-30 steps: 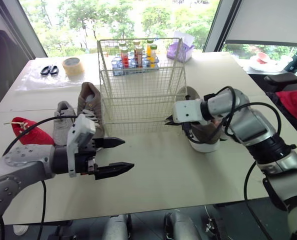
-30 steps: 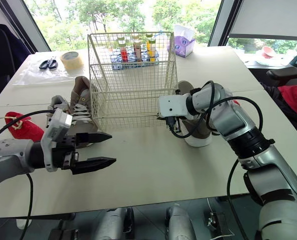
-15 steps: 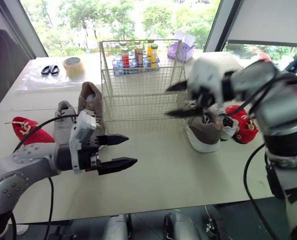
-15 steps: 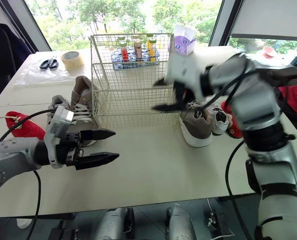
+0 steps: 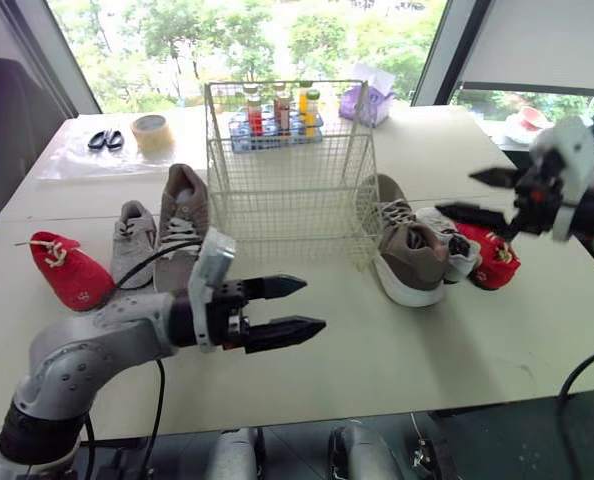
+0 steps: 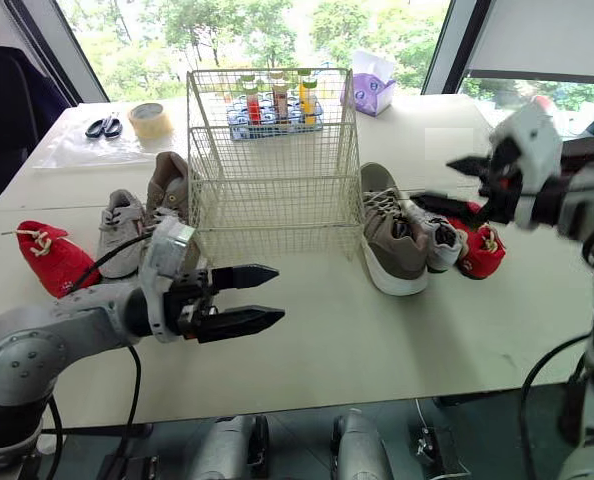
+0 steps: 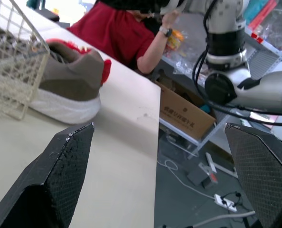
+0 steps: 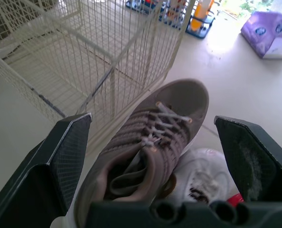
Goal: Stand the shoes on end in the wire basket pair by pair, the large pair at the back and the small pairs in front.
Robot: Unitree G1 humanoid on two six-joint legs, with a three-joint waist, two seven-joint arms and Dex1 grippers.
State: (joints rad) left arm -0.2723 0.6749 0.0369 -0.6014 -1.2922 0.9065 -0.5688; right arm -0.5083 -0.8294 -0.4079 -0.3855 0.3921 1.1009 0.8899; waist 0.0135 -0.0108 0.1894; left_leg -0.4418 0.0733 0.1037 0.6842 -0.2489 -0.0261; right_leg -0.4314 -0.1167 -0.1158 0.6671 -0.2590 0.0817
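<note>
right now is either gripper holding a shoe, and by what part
Nothing is held. The left gripper is open over the table, and the right gripper is open in the air, clear of the brown shoe.

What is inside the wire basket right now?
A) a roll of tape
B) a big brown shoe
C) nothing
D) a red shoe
C: the wire basket has nothing in it; shoes such as the brown shoe lie on the table beside it.
</note>
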